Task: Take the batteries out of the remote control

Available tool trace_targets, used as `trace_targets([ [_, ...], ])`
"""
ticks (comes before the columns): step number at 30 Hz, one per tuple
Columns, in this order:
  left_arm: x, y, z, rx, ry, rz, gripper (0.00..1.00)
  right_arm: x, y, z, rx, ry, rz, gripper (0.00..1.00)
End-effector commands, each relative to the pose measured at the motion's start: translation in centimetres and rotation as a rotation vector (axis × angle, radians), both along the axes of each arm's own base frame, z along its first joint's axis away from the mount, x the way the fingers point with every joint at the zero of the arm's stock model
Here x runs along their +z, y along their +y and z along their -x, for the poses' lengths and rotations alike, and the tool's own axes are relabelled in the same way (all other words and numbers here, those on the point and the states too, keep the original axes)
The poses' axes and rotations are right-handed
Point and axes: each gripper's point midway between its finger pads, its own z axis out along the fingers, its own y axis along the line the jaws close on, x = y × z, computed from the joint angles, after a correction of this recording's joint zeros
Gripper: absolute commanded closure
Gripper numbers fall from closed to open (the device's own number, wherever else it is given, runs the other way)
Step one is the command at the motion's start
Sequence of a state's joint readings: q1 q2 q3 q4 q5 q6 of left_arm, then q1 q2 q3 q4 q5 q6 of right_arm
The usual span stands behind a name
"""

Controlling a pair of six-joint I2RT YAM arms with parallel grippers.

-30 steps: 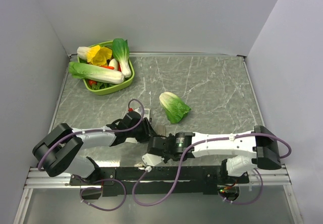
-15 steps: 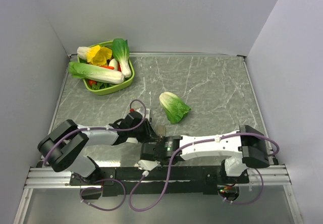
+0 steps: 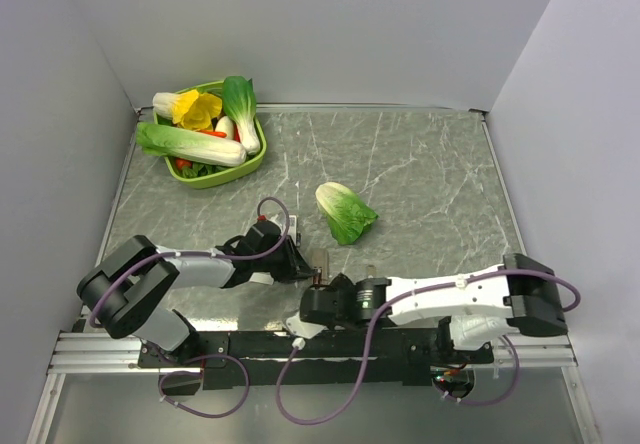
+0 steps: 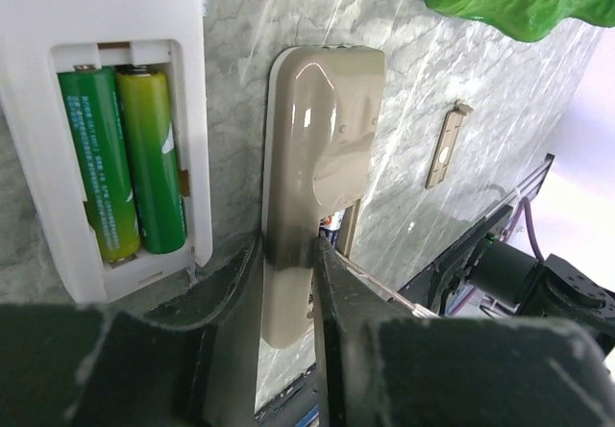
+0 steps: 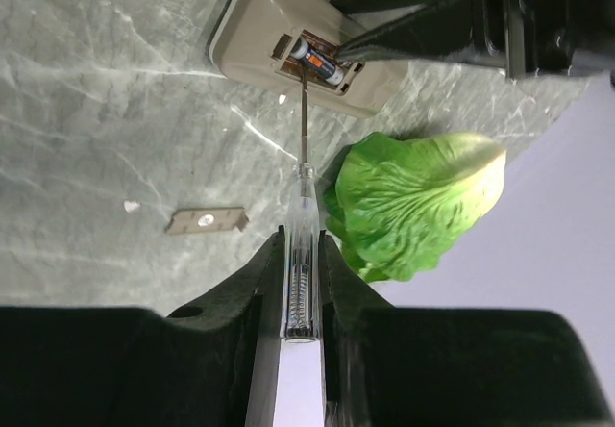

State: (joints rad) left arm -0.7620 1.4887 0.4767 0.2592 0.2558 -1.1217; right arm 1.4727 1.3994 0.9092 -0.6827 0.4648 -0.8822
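A beige remote control point(image 4: 317, 148) lies back-up, and my left gripper point(image 4: 288, 254) is shut on its near end. In its open compartment point(image 5: 315, 60) a dark battery point(image 5: 319, 63) shows. My right gripper point(image 5: 301, 244) is shut on a clear-handled screwdriver point(image 5: 302, 211), whose tip reaches into that compartment. Left of it lies a white remote point(image 4: 106, 23) with two green batteries point(image 4: 125, 158) in its open bay. In the top view both grippers meet near the table's front, the left gripper point(image 3: 305, 267) just above the right gripper point(image 3: 322, 286).
A beige battery cover point(image 5: 207, 220) lies loose on the marble table point(image 3: 430, 184). A cabbage leaf point(image 3: 345, 212) sits just beyond the remotes. A green bowl point(image 3: 252, 161) of vegetables stands at the back left. Walls enclose three sides.
My left gripper's jaws have narrowed onto the beige remote. The right arm has shifted, its wrist moving right and its elbow swinging out to the right.
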Motion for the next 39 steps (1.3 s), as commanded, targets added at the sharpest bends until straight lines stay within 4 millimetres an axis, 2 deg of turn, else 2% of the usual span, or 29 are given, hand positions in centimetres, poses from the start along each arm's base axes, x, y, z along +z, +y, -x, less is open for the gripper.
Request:
trace_targets([
  [1, -1.8, 0.4, 0.8, 0.009, 0.046, -0.025, 0.92, -1.6, 0.3, -0.3, -0.055, 0.026, -0.155, 1.00],
  [5, -1.9, 0.4, 0.7, 0.014, 0.053, -0.030, 0.95, -1.5, 0.0, -0.6, -0.105, 0.024, -0.216, 1.00],
  [17, -2.3, 0.6, 0.7, 0.019, 0.065, -0.047, 0.97, -4.4, -1.7, -0.7, -0.297, 0.064, -0.270, 1.00],
  [25, -1.7, 0.3, 0.2, 0.016, 0.049, -0.061, 0.98, -2.2, -0.9, -0.7, -0.294, 0.072, -0.355, 1.00],
  [32, -0.2, -0.2, -1.0, 0.017, 0.013, -0.066, 0.97, -0.1, 0.1, 0.0, -0.253, 0.116, -0.473, 1.00],
  [39, -0.1, -0.4, -1.2, 0.016, 0.014, -0.066, 0.98, -0.1, 0.5, 0.5, -0.236, 0.135, -0.481, 1.00],
])
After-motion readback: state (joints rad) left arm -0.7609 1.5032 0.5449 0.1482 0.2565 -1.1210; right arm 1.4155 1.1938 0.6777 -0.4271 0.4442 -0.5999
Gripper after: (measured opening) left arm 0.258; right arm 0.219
